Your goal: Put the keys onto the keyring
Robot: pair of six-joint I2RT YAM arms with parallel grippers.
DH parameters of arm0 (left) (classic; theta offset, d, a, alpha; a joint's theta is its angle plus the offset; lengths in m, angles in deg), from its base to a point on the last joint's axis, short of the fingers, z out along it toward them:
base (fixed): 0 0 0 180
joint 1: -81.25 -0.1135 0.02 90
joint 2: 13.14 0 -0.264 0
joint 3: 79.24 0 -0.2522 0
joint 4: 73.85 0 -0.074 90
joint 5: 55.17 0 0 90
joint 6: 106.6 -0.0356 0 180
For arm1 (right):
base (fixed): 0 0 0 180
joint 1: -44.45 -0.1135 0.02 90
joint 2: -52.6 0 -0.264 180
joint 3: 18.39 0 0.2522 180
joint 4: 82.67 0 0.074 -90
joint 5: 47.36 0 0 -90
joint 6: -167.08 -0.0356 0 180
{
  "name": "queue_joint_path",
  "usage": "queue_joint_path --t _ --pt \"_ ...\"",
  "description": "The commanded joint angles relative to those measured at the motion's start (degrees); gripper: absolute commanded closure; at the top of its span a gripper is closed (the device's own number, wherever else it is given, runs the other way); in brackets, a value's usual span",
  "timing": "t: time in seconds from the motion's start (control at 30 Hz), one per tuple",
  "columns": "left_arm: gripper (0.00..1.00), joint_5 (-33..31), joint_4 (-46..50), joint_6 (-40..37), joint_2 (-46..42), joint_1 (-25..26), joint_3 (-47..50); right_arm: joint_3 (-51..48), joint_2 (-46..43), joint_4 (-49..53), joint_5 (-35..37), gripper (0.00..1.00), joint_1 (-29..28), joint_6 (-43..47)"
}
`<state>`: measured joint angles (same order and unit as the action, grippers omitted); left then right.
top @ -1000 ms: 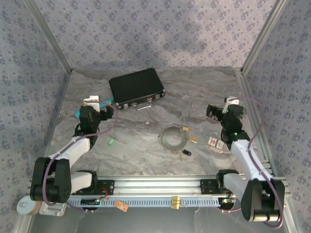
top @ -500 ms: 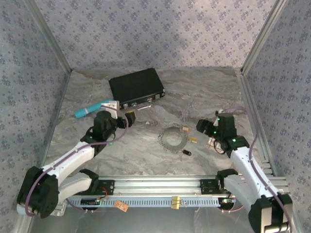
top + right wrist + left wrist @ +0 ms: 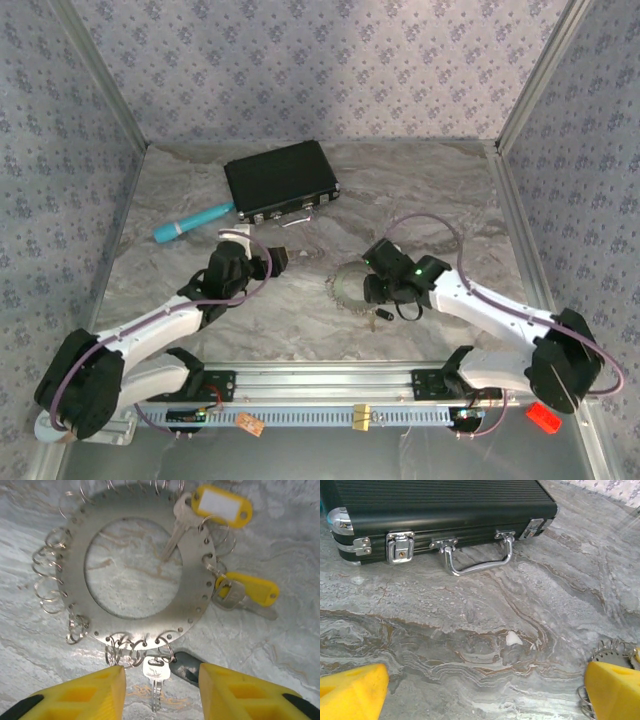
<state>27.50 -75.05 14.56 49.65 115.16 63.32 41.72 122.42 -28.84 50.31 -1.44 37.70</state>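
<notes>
Out near the middle of the desk the keyring lies flat, and the right tool hangs just above its near rim, yellow fingers spread and pinching nothing. They straddle a plain silver key, with a dark-headed key just beside it. To my eye that is where the trouble sits. If the tool closes from here it could catch the ring's edge or the wire loops along with the key, and a thin key lying flat on stone may skid away instead of lifting. Nothing pins the ring, so a nudge could slide it. The left tool is spread as well and empty, off to the left of the ring and not touching it, facing the black case. The slack purple cable looping off the right arm might drag across the work too. By my count there is one keyring and four keys: the plain one, the dark-headed one, a key with a labelled yellow tag and a second yellow-tagged key. I cannot tell whether each is properly threaded. Add one case, one teal pen, and wire loops too many to count surely.
</notes>
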Motion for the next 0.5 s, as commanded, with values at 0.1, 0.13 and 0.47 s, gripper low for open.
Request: queue_joint_path --t 0.1,0.13,0.47 --pt "0.00 0.2 -1.9 2.1 1.9 0.4 -1.5 3.7 7.0 3.5 2.6 0.58 -2.9 -5.6" --pt "0.00 0.3 -2.2 2.3 2.3 0.4 -1.6 4.0 8.5 3.2 2.5 0.58 -3.3 -5.9" --pt "0.00 0.1 -2.7 3.2 2.6 0.6 -1.2 6.6 15.4 3.2 3.4 0.69 -5.8 -8.7"
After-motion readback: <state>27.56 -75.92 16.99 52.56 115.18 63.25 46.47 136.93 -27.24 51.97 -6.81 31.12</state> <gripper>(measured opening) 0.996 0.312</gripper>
